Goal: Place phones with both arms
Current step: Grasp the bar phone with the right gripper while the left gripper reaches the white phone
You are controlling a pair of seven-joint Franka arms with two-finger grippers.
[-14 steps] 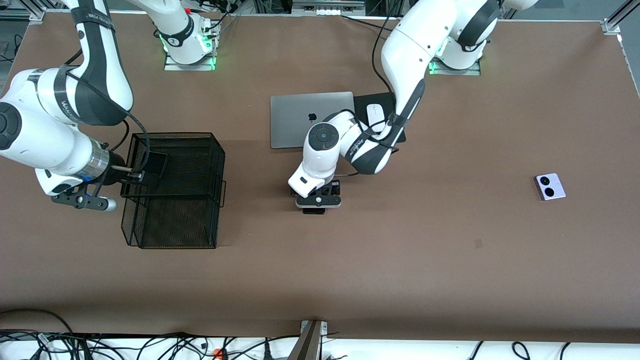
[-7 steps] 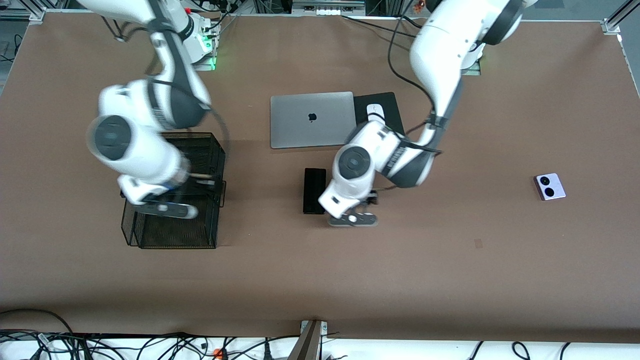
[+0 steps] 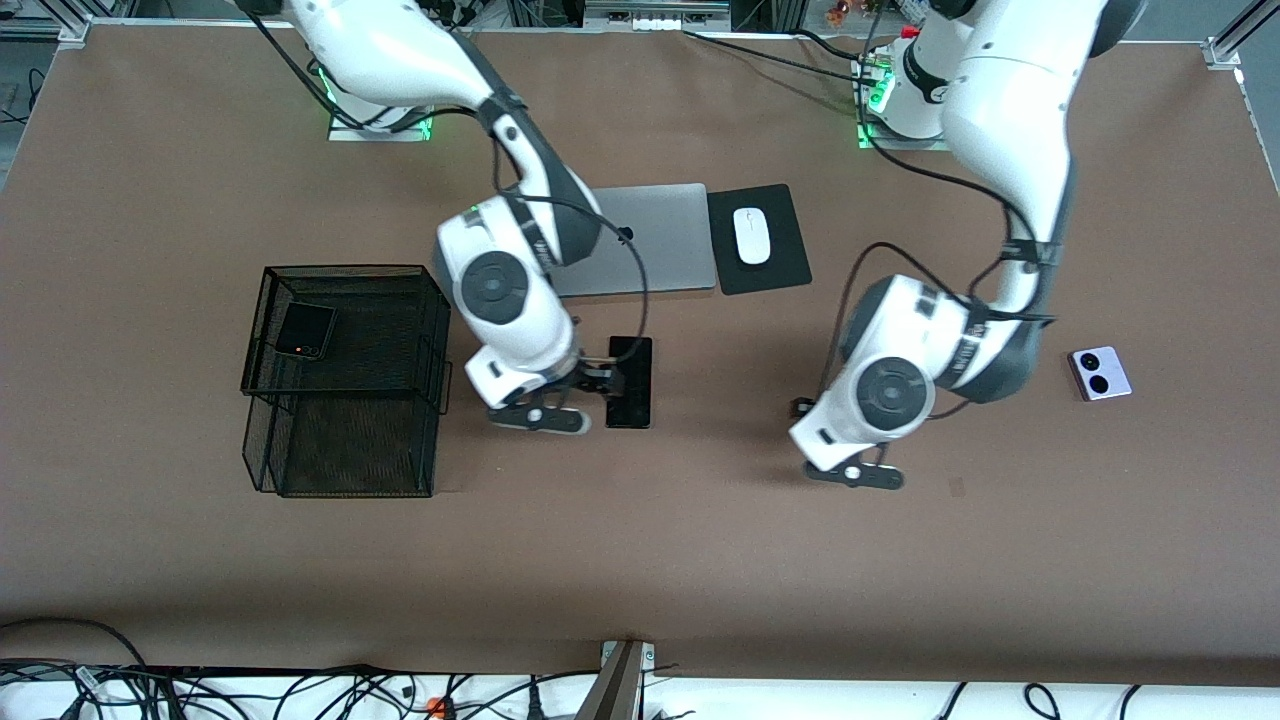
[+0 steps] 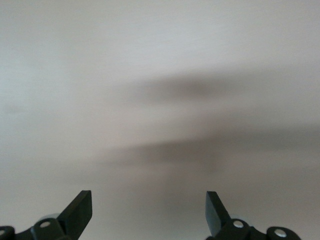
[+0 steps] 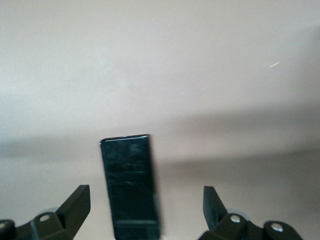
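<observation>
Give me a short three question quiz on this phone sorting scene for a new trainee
1. True or false: the square black phone lies in the wire basket.
2. Which claw is over the slim black phone? A. right claw B. left claw
3. Fill in: the lavender phone lies on the ____.

Key: 1 true; 2 A; 3 table, toward the left arm's end.

Folded phone [image 3: 306, 331]: in the basket's [image 3: 345, 455] upper tier, toward the right arm's end.
Bar phone [image 3: 630, 381]: mid-table, nearer the camera than the laptop [image 3: 665, 240].
Mouse [image 3: 752, 235]: on a pad [image 3: 785, 265] beside the laptop.
Square phone [image 3: 1099, 373]: toward the left arm's end.
</observation>
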